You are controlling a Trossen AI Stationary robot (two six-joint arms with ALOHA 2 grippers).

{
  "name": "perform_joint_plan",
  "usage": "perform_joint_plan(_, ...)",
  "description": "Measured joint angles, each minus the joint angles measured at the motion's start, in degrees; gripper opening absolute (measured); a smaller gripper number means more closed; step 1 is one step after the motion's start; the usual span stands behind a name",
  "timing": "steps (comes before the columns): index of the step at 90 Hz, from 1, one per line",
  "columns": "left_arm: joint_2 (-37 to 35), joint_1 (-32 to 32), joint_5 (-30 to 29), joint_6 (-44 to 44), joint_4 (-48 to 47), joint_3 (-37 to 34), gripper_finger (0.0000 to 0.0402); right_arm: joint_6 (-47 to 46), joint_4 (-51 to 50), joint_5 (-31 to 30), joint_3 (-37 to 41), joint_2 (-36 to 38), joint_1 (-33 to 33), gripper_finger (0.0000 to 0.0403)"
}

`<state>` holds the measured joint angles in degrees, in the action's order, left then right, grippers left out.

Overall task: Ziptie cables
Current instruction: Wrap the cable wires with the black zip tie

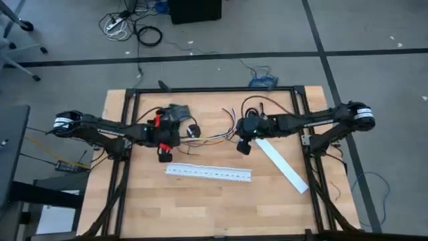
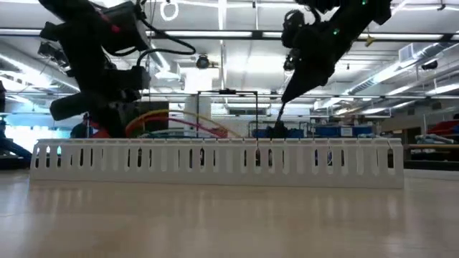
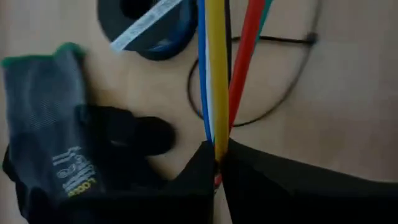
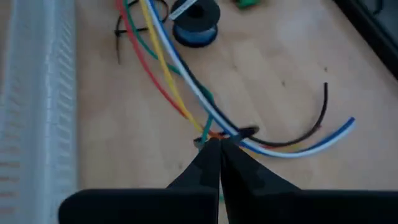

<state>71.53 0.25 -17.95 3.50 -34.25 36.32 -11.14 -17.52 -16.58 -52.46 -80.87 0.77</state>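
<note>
- We are reading almost no writing here: only the grey work glove (image 3: 46,124), at the left of the left wrist view, is carrying a small yellow and white print on its cuff, too blurred to spell out.
- In that same view we are seeing the left gripper (image 3: 217,163) pinching the cables (image 3: 217,74) between closed fingers; yellow, red, blue and white strands are running up from the pinch to the frame's top edge.
- A thin black ziptie (image 3: 273,87), bent into a loop, is lying on the wood behind those strands, toward the upper right of the left wrist frame.
- A dark spool (image 3: 149,25) with a white strip across it is sitting at the top, left of the strands.
- The right wrist view is showing the right gripper (image 4: 219,144) closed just above the other stretch of the bunch, near frame centre, with loose ends curving off to the right.
- Both wrist views are revealing green strands in the bunch.
- From above, we are seeing both grippers meeting near the middle of the table (image 1: 200,207), the bunch spanning between them.
- The overhead view alone is showing the flat white strip (image 1: 284,164) lying diagonally at right centre.
- The white slotted channel (image 1: 208,173) is lying below the grippers there; in the low view it is filling the frame's middle band and hiding the tabletop behind it.
</note>
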Motion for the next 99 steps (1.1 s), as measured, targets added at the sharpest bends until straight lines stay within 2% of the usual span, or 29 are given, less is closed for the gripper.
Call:
perform_joint_plan(18,0.81,0.0,7.01,-2.96,-2.64,0.29,0.0009,0.02,1.88,0.02,-0.84,-4.61,0.21,0.0)
perform_joint_plan(59,1.22,0.02,9.28,-5.93,-3.25,0.33,0.0053,1.77,3.97,2.3,-0.95,-4.9,0.45,0.0)
perform_joint_plan(70,1.22,0.02,8.26,-8.56,-3.49,0.33,0.0086,1.84,3.97,2.91,-0.95,-4.9,0.45,0.0)
perform_joint_plan(86,1.22,0.0,7.26,-11.61,-2.2,0.33,0.016,1.9,3.97,3.16,-0.95,-4.92,0.45,0.0)
perform_joint_plan(99,1.22,0.01,7.19,-10.98,-3.77,1.93,0.0199,2.34,3.83,3.3,-0.95,-4.91,0.54,0.0)
